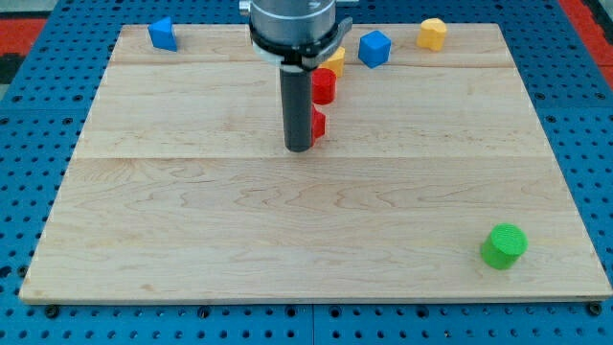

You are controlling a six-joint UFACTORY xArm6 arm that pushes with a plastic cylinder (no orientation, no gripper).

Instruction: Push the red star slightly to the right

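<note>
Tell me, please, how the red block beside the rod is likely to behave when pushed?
Mostly hidden behind my tip, the red block looks small and rigid, so it probably slides on the smooth wooden board. Pushed off-centre, it may rotate.

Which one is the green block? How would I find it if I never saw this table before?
Start at the big wooden board and go to its corner at the view's bottom right. The green block, a short round cylinder, sits there all alone. Every other block is spread over the view's upper half, and my tip is near the view's middle, beside a red block, far from the green one.
</note>
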